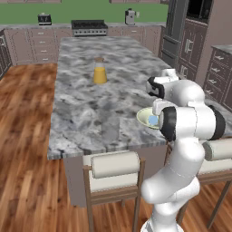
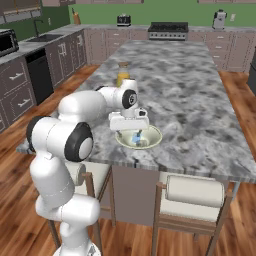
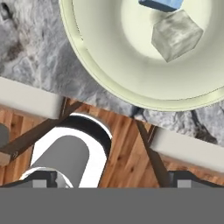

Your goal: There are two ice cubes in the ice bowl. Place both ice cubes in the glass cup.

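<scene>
The pale cream-green ice bowl [image 1: 144,118] [image 2: 155,136] [image 3: 113,83] sits near the front edge of the marble island. In the hand view one light-blue ice cube [image 3: 159,3] lies at the top edge, with a greyer translucent ice cube [image 3: 177,35] just below it inside the bowl. A blue cube [image 2: 137,136] [image 1: 153,120] shows under the hand. My gripper [image 2: 137,131] [image 3: 113,179] hangs over the bowl's near side, open, with its fingertips [image 3: 43,178] wide apart and nothing between them. The glass cup [image 1: 110,131] is a faint clear shape left of the bowl.
A lidded jar of orange liquid [image 1: 99,71] [image 2: 122,75] stands farther back on the island [image 1: 86,104]. Two cushioned stools [image 1: 115,165] [image 2: 195,192] are tucked under the front edge. Cabinets and a stove [image 1: 89,27] line the far wall.
</scene>
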Robot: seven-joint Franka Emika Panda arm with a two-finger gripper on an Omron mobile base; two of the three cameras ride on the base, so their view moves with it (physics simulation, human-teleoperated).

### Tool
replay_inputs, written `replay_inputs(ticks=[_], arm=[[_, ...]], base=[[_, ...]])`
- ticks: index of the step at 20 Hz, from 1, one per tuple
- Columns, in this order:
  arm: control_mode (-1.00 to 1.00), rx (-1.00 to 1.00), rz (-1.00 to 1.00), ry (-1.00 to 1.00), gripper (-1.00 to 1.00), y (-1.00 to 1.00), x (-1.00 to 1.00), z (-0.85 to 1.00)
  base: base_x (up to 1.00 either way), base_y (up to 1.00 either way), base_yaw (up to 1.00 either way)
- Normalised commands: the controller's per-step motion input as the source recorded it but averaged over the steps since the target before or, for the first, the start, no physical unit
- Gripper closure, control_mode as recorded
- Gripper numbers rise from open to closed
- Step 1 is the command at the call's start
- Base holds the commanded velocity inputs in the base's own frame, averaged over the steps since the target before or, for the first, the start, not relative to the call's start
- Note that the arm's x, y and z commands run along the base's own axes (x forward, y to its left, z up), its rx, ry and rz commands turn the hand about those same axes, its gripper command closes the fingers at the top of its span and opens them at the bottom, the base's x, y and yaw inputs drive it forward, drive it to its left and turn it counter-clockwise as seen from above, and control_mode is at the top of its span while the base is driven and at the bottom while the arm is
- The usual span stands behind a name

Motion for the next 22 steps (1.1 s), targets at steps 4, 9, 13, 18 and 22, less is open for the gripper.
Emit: replay_inputs(ticks=[4, 9, 13, 18, 22], arm=[[-1.0, 0.0, 0.04, 0.0, -1.0, -0.29, 0.37, -0.33], [-1.0, 0.0, 0.04, 0.0, -1.0, -0.27, 0.19, -0.39], [-1.0, 0.01, 0.03, -0.17, -1.0, 0.0, 0.01, -0.1], [-1.0, 0.01, 0.01, -0.06, -1.0, 0.0, 0.0, -0.01], [-1.0, 0.0, 0.0, 0.0, -1.0, 0.0, 0.04, 0.0]], base=[[0.0, 0.0, 0.0], [0.0, 0.0, 0.0], [0.0, 0.0, 0.0], [0.0, 0.0, 0.0], [0.0, 0.0, 0.0]])
